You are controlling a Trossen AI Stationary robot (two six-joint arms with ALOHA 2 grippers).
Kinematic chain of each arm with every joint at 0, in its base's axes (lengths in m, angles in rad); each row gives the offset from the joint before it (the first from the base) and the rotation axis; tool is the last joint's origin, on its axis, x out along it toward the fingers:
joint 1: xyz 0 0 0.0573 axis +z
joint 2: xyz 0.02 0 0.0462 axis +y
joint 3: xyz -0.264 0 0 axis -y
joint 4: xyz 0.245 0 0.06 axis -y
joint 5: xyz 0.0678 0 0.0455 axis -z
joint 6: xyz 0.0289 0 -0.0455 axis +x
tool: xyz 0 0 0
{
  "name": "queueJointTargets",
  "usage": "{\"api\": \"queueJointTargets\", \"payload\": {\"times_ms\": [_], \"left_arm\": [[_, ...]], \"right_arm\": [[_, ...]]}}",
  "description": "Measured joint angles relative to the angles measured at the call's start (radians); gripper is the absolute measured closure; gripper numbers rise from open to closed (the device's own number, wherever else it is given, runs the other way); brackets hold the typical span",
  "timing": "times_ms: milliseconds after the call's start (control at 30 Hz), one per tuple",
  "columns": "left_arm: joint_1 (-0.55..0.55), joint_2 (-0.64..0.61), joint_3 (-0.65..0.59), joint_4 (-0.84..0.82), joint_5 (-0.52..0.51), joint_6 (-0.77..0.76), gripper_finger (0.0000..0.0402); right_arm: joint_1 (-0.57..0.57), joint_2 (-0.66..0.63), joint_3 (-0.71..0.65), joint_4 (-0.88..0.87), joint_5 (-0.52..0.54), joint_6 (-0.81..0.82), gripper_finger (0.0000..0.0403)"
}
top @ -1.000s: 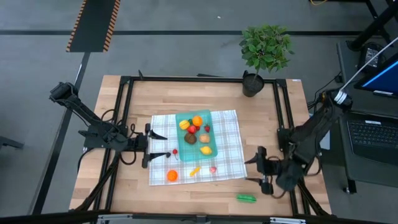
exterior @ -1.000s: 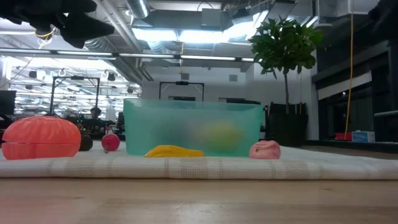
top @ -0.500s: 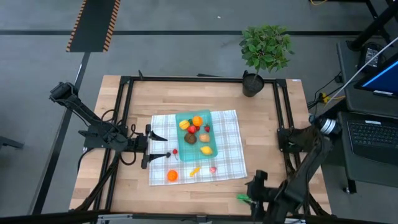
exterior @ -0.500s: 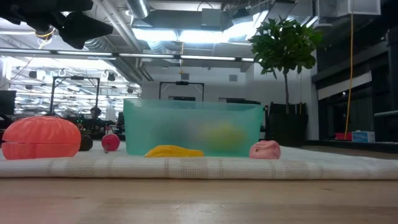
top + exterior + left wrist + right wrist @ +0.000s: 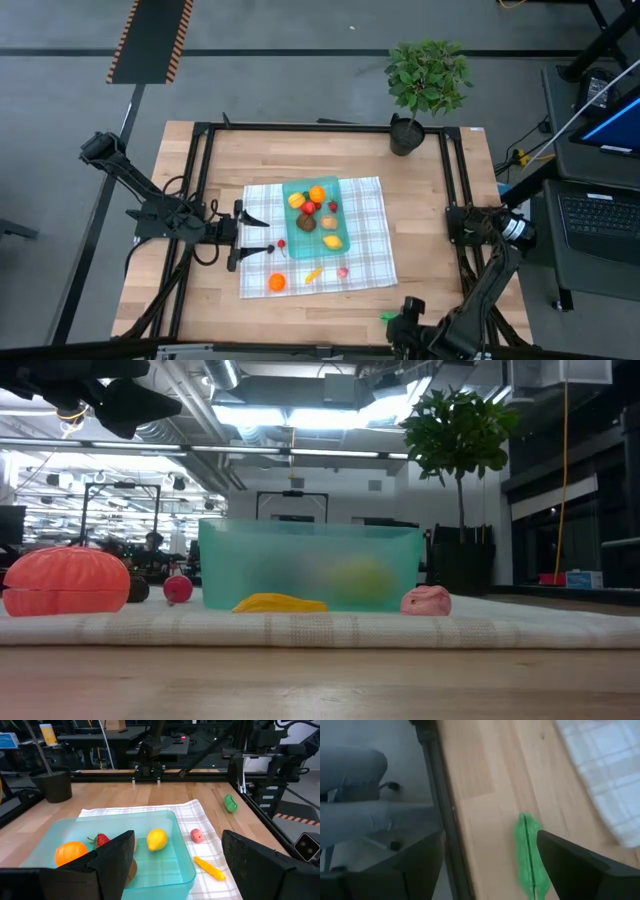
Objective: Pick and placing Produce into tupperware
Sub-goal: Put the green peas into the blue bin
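Note:
The teal tupperware (image 5: pixel 312 215) stands on the checked cloth (image 5: pixel 365 250) with several pieces of produce in it, among them a lemon (image 5: pixel 156 840) and an orange (image 5: pixel 70 852). An orange piece (image 5: pixel 276 283), a yellow one (image 5: pixel 314 273), a pink one (image 5: pixel 342 271) and a tiny red one (image 5: pixel 282 243) lie on the cloth. A green piece (image 5: pixel 530 855) lies on the bare wood near the table's front edge. My right gripper (image 5: pixel 490 840) is open above it and points steeply down, the piece showing between its fingers. My left gripper (image 5: pixel 262 233) is open, its fingers over the cloth's left part.
A potted plant (image 5: pixel 425 85) stands at the table's far right. Black frame rails (image 5: pixel 442 815) run along the table's edges. A person's legs (image 5: pixel 350 795) show just beyond the near edge, close to the green piece. Bare wood lies around the cloth.
My right gripper has swung from beside the cloth's right edge toward the table's near edge, tipping further down and rolling, and now stands over the green piece. Its fingers have stayed open. Nothing on the cloth has moved.

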Motion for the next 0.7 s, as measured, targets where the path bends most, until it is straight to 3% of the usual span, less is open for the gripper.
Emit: {"api": "queueJointTargets", "payload": {"times_ms": [700], "left_arm": [[0.000,0.000,0.000,0.000,0.000,-0.006,0.0110]], "right_arm": [[-0.005,0.000,0.000,0.056,-0.026,-0.001,0.0088]]}}
